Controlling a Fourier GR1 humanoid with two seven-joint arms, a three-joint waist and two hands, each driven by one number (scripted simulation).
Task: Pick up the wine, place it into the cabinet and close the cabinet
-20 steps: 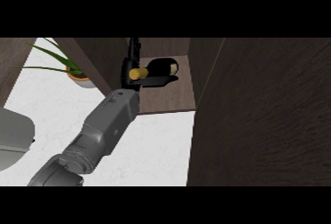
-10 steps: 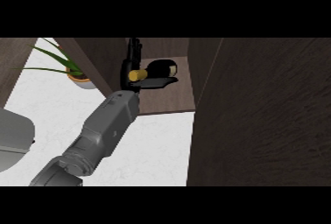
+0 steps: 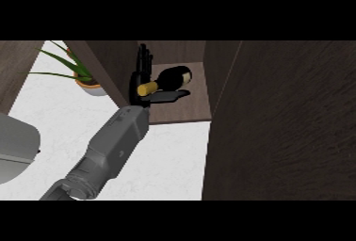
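Things have shifted slightly since the earlier frames: your one visible grey forearm and black hand have moved a little, and the wine bottle has tipped a little, its neck now lower.

Hand pose: the forearm rises from the lower edge at about 7 o'clock toward 12 o'clock, ending inside the dark brown wood-grain cabinet. The fingers stand straight, pointing to 12 o'clock, and the thumb juts flat toward 3 o'clock beneath the bottle. The hand is released, not curled round anything; which hand it is you cannot tell from this view, and no second hand shows.

Task object: the dark glass wine bottle with a yellow neck lies on its side on the cabinet's brown shelf, neck toward 8 o'clock, just beside the palm and above the thumb. Whether it touches the hand cannot be told.

Surroundings: the cabinet's tall, dark, coarse-grained door fills the 3 o'clock side, standing open. A green-leaved plant in a terracotta pot sits at 10 o'clock on the white, faintly marbled counter. A grey curved object shows at 8 o'clock.
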